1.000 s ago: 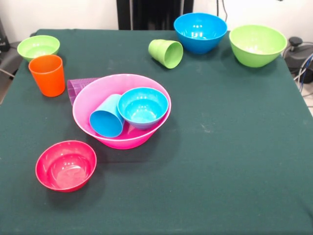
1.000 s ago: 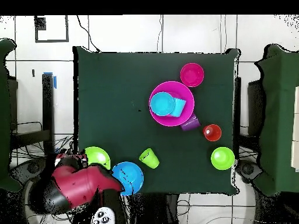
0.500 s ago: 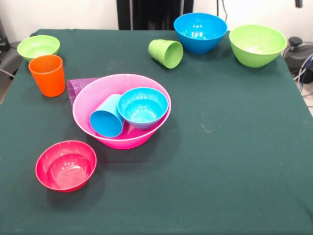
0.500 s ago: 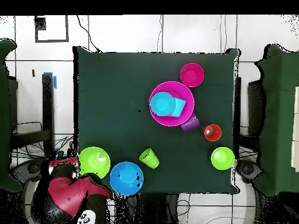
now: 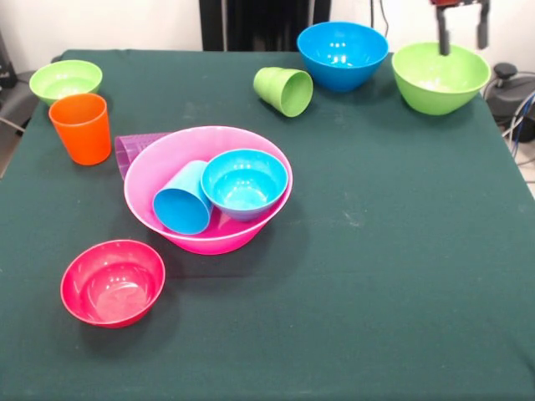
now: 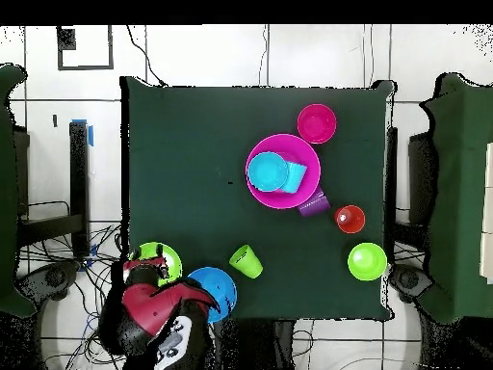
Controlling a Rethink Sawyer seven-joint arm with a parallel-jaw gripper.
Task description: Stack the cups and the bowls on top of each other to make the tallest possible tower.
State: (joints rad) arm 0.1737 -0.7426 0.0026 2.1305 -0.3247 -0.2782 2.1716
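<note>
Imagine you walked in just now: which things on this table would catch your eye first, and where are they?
The big pink bowl left of centre, holding a tipped light blue cup and a small light blue bowl. Then the open gripper above the large green bowl in the far right corner.

Bright, even light from above — soft shadows pool under the large pink bowl (image 5: 208, 194) and glare spots dot the medium blue bowl (image 5: 342, 54); the gripper (image 5: 459, 32) looks slightly blurred, perhaps.
</note>
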